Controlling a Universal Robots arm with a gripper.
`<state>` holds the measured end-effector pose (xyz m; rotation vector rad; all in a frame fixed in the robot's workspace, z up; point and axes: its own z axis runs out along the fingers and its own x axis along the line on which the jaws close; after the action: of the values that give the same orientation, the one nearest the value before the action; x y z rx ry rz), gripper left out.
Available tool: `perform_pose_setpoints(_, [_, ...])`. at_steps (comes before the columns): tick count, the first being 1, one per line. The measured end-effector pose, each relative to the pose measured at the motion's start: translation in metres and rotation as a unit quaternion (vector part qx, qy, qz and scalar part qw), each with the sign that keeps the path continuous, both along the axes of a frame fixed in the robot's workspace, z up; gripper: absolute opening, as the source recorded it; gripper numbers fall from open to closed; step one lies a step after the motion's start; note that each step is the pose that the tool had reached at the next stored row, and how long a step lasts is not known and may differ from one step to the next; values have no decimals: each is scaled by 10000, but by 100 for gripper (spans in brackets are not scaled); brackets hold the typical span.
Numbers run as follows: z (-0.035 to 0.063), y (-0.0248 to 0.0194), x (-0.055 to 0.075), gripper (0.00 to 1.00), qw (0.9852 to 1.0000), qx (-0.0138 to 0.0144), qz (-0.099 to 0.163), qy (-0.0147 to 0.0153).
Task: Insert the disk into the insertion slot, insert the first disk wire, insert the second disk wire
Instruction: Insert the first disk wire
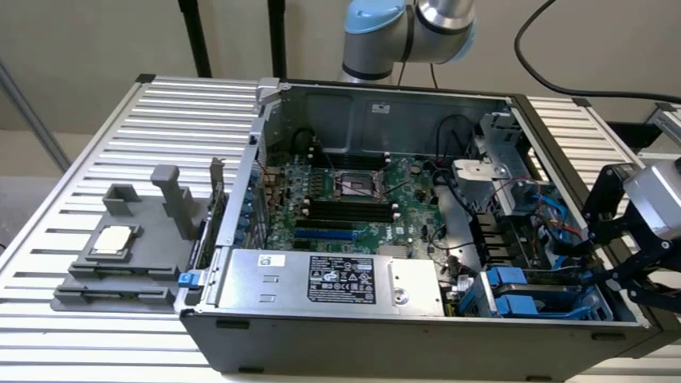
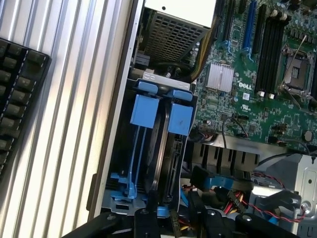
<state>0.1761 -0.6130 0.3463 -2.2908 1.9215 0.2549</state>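
Open PC case (image 1: 426,335) on slatted aluminium table (image 1: 107,144).

Gripper (image 1: 608,271) sits at the case's corner on the exterior view's right, just over the insertion slot (image 2: 161,78). Open or closed: half open. Nothing seen in its grasp.

The disk (image 2: 171,148) looks to be standing on edge inside the slot, under a blue carrier tab. The view there is dark, so this is not certain. A second blue tab (image 2: 144,110) sits just beside it, with thin blue rails running down.

Red, yellow and black wires (image 2: 242,201) are bunched near the slot.

Writing: "DELL" in white on the green motherboard (image 2: 246,85). The power-supply box (image 1: 319,283) has a black label with white print and marks, too small to read, and a small white sticker near one corner.

Grey holder block (image 1: 123,255) with chip is on the table, at the exterior view's left. A black keyboard (image 2: 15,99) lies beside the case in the wrist view.
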Motion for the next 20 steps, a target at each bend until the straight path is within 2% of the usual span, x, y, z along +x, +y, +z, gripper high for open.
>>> perform_pose_setpoints(2, [-2, -1, -17, 38, 10000, 12, 34, -24])
perform_pose_setpoints(6, [-7, -2, -49, 38, 9999, 16, 106, -57])
perform_pose_setpoints(7, [-7, -2, -53, 35, 9999, 15, 123, -67])
perform_pose_setpoints(8, [-7, -2, -53, 29, 9999, 15, 136, -74])
perform_pose_setpoints(9, [-6, -2, -53, 29, 9999, 14, 149, -83])
perform_pose_setpoints(10, [-7, -1, -54, 22, 9998, 15, 158, -91])
perform_pose_setpoints(16, [-8, -1, -54, 22, 9997, 14, 201, -138])
perform_pose_setpoints(20, [-10, -1, -54, 22, 9996, 15, 234, -158])
